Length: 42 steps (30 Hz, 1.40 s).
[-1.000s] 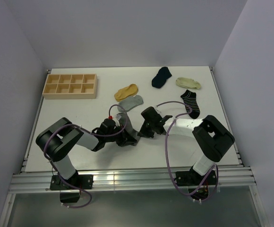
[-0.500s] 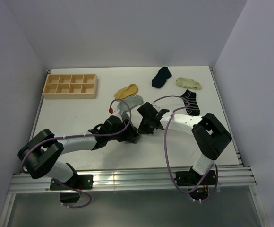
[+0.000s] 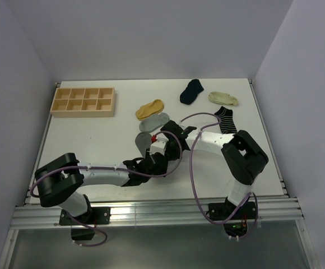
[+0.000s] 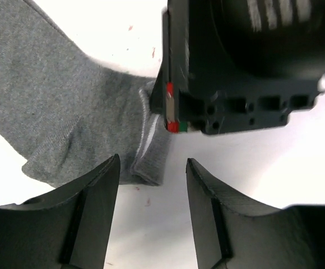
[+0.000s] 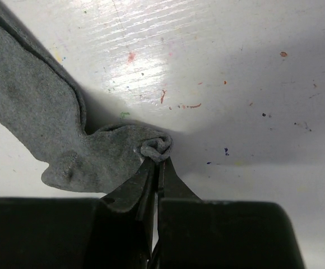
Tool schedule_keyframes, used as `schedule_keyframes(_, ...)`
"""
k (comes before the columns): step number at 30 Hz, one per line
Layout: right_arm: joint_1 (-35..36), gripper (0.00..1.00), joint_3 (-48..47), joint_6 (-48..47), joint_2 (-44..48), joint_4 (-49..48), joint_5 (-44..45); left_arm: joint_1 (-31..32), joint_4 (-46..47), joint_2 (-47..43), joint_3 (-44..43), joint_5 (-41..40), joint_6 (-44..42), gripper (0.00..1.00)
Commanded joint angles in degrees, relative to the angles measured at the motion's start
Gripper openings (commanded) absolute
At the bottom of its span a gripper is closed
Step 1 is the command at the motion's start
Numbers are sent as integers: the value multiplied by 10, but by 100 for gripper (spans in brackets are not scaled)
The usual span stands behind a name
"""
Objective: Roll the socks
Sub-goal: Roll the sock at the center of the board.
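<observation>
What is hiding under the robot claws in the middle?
A dark grey sock on the white table. The right claw pinches its curled edge. From above, the arms cover most of it.

A wooden compartment tray (image 3: 81, 112) sits at the white table's (image 3: 84, 140) far left corner.

No word, number or brand could be read in any of the three views. The nearest thing to lettering was a few blurred white marks (image 4: 261, 11) at the top right of the left wrist view, on a black housing (image 4: 246, 73). They were too smeared and too cropped by the frame edge to tell whether they were letters at all.
</observation>
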State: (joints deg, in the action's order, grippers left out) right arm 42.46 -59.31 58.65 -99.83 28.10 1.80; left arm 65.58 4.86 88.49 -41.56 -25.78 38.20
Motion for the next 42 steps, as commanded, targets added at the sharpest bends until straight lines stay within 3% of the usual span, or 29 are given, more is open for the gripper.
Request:
schedule_keyframes(1,2,0,-20,-6,-12,18,-1,21,7,13,-23,-72,-50,55)
schedule_keyframes(10,1,0,-20,-9,-20,16,-12,55,20,42,-46,-117,-98,50)
schedule_keyframes(24,0,0,-15,-6,-26,7,-15,71,1,97,-67,-125,-119,46)
schedule_keyframes(42,-10,0,-8,-5,-23,-4,-38,71,-47,158,-71,-124,-64,34)
